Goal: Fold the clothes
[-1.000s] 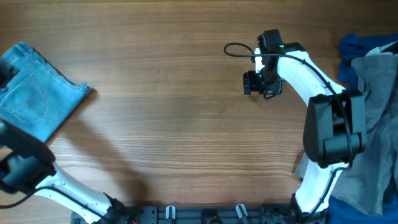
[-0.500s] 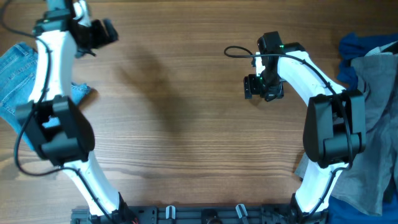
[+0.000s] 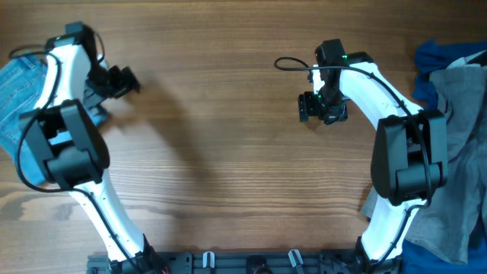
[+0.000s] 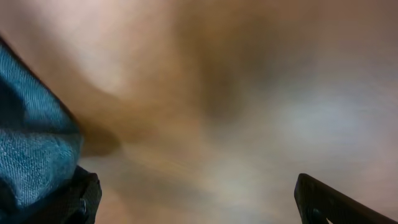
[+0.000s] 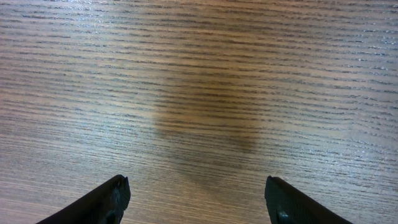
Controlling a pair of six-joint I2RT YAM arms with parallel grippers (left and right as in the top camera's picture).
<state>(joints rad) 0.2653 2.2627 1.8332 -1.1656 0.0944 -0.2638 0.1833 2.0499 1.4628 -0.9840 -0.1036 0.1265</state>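
Wooden table (image 3: 228,160) fills our view. Folded jeans (image 3: 17,91) lie at its left edge. Our left gripper (image 3: 125,80) is just beside them, fingers wide apart and empty. Grey cloth (image 3: 460,129) and blue cloth (image 3: 440,57) pile at the right edge. Our right gripper (image 3: 316,106) hovers near them, fingers apart, holding nothing.

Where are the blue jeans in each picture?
Overhead: the jeans lie at the far left edge of the picture.
Left wrist: the jeans show as blurry blue cloth at the left edge.
Right wrist: not in it.
Shared landmark: the wooden table, seen in all three views.
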